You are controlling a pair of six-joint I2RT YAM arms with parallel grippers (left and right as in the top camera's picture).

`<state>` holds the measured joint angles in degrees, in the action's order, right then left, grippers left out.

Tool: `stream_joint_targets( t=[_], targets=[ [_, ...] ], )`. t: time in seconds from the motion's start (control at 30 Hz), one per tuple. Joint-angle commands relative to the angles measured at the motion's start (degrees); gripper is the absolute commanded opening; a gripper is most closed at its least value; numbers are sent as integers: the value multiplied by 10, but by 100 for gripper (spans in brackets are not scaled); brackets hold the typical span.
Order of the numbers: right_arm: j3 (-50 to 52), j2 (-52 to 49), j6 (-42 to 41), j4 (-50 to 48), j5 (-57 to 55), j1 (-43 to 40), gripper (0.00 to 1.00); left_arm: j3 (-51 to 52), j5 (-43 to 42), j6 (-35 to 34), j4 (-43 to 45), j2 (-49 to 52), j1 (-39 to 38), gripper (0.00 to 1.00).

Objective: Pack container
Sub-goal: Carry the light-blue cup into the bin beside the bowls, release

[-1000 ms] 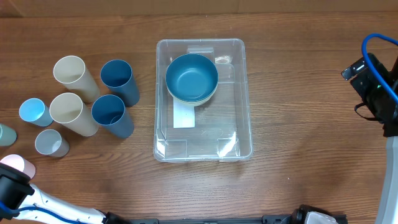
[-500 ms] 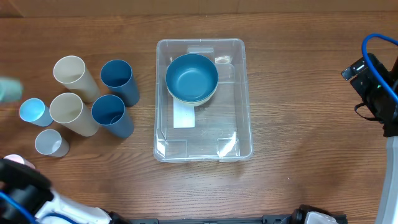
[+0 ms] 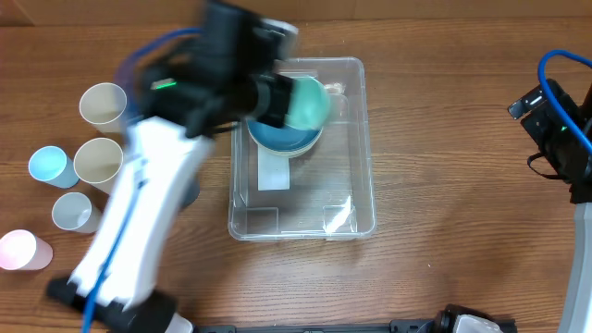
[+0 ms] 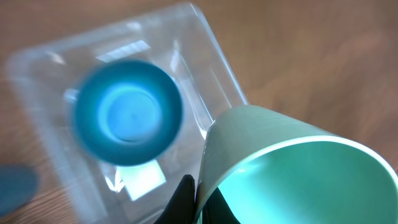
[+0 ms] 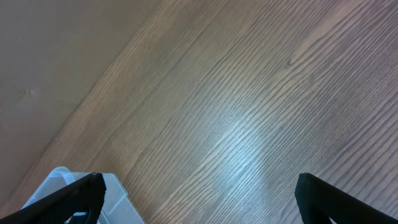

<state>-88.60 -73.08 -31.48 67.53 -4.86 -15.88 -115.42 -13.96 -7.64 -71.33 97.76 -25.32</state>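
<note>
Wood-grained surface (image 3: 444,55) fills the frame, with the container (image 3: 347,176) set at its middle and a blue bowl (image 3: 273,139) lying in the half nearer the far edge. Within the last second the left arm (image 3: 148,213) has been swung up from the near-left corner to the container. A mint-green cup (image 3: 305,102), seen earlier at the left edge, is now held above the bowl. The left jaws are closed on that cup's wall, as the left wrist view shows. The right jaws, near the right edge, are spread wide with nothing between them, as before. A release into the container, perhaps into the bowl, is judged to be next. A cream cup (image 3: 97,159), a pale blue cup (image 3: 46,165) and a pink cup (image 3: 23,250) are not yet packed.
</note>
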Motion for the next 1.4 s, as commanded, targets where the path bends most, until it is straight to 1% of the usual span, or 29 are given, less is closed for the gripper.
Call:
stream_joint_targets(
  t=[0.0,0.07,0.17,0.23,0.4,0.5,0.6,0.7,0.77,0.8,0.87,0.93,0.97,1.03,1.07,1.1,1.13,1.2,1.23,1.27,1.3,1.37],
  targets=[
    [-4,3,-3,-2,-2,-3,100,6,52,16,2,102,-69,4],
    [-4,3,-3,-2,-2,-3,100,6,52,16,2,157,-86,4],
    [-4,3,-3,-2,-2,-3,100,6,66,15,2,210,-90,4],
    [-4,3,-3,-2,-2,-3,100,6,73,22,22,244,-90,5],
    [-4,3,-3,-2,-2,-3,100,6,82,30,39,297,-90,5],
    [-4,3,-3,-2,-2,-3,100,6,102,30,46,308,-90,9],
    [-4,3,-2,-2,-2,-3,100,3,101,29,47,308,-90,19],
    [-4,3,-3,-2,-2,-3,100,-19,99,20,20,305,-90,22],
    [-4,3,-3,-2,-2,-3,100,-66,99,19,-23,292,-90,25],
    [-4,3,-2,-2,-2,-3,100,-96,99,19,-46,283,-90,34],
    [-4,3,-3,-2,-2,-3,100,-158,99,16,-91,266,-88,47],
    [-4,3,-3,-2,-2,-3,100,-215,107,14,-135,242,-84,54],
    [-4,3,-3,-2,-2,-3,100,-242,133,7,-161,224,-80,54],
    [-4,3,-3,-2,-2,-3,100,-274,215,-14,-211,191,-61,58],
    [-4,3,-3,-2,-2,-3,100,-285,267,-27,-242,170,-41,62],
    [-4,3,-3,-2,-2,-3,100,-287,297,-43,-255,150,-14,63],
    [-4,3,-3,-2,-2,-3,100,-283,289,-53,-255,128,21,64],
    [-4,3,-3,-2,-2,-3,100,-283,285,-66,-255,93,122,66],
    [-4,3,-3,-2,-2,-3,100,-282,268,-80,-255,75,219,67],
    [-4,3,-2,-2,-2,-3,100,-281,246,-80,-255,71,287,67],
    [-4,3,-2,-2,-2,-3,100,-276,221,-89,-255,71,373,67],
    [-4,3,-3,-2,-2,-3,100,-254,195,-109,-253,80,487,67]
  ],
)
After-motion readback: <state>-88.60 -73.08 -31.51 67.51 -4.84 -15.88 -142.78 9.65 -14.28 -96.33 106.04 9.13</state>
